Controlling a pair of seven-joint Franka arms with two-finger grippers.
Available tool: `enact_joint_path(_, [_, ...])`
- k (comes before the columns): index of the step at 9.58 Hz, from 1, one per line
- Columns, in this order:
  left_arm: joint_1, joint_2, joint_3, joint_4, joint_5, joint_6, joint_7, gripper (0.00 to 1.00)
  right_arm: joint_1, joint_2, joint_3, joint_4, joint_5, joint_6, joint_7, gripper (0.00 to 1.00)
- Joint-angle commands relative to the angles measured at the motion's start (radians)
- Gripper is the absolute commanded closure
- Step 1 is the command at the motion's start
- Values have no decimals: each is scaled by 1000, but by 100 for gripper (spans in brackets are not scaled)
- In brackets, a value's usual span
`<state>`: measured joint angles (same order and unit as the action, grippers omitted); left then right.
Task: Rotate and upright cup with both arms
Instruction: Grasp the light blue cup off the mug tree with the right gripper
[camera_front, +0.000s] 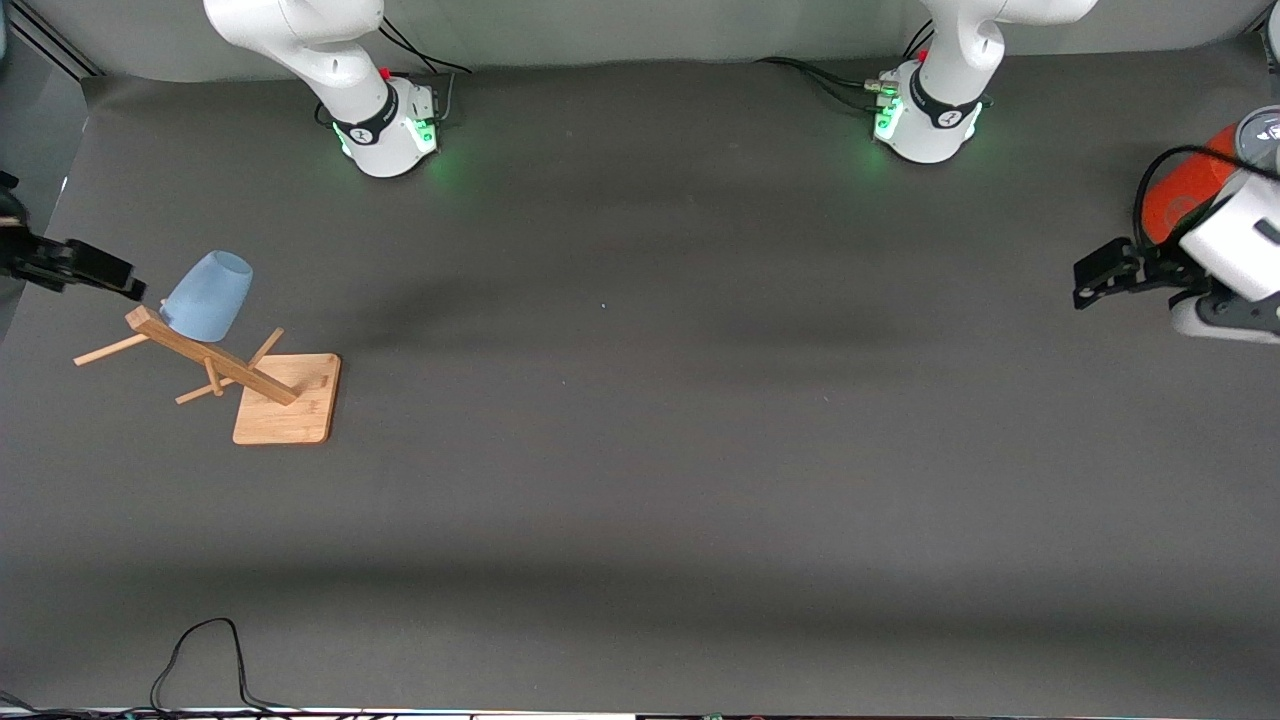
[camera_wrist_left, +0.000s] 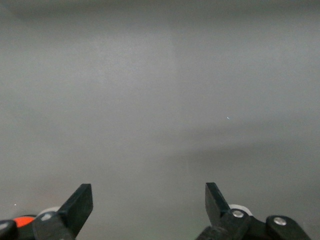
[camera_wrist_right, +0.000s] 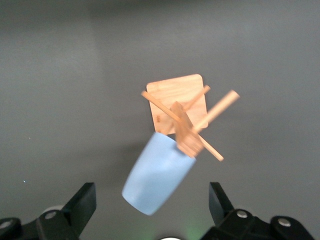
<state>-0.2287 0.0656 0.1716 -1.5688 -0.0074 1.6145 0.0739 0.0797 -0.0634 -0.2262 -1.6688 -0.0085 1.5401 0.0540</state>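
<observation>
Grey mat; we see cup (camera_front: 207, 294) hung mouth-down, tilted, on rack (camera_front: 240, 370) peg, just ahead of right gripper (camera_front: 100, 268), fingers apart, empty. Left gripper (camera_front: 1105, 270) waits well apart, fingers apart.

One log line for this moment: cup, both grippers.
cup: hung mouth-down on wooden rack | right gripper: open, beside cup, not touching | left gripper: open, empty, waiting at its table end

Bare table (camera_front: 640, 450) lies between the wooden rack (camera_front: 240, 370) and orange can (camera_front: 1185, 190).
</observation>
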Motion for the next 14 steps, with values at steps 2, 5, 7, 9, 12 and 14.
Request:
enact_joint_path(2, [-4, 85, 0, 99, 12, -12, 26, 0, 12, -90, -7, -92, 10, 0, 216, 0])
enact_joint_path(5, [-3, 106, 0, 96, -2, -30, 26, 0, 14, -92, -1, -95, 12, -2, 568, 0])
enact_joint_path(7, [-7, 106, -1, 95, -5, -30, 27, 0, 15, -90, 1, -133, 12, 23, 627, 0])
enact_joint_path(9, [-15, 108, -3, 93, -5, -31, 26, 0, 15, -99, -1, -248, 12, 133, 629, 0])
enact_joint_path(12, [-18, 108, -4, 93, -5, -31, 26, 0, 15, -122, 1, -408, 13, 276, 665, 0])
enact_joint_path(14, [-20, 108, -4, 92, -5, -31, 27, 0, 15, -122, -1, -475, 13, 343, 665, 0])
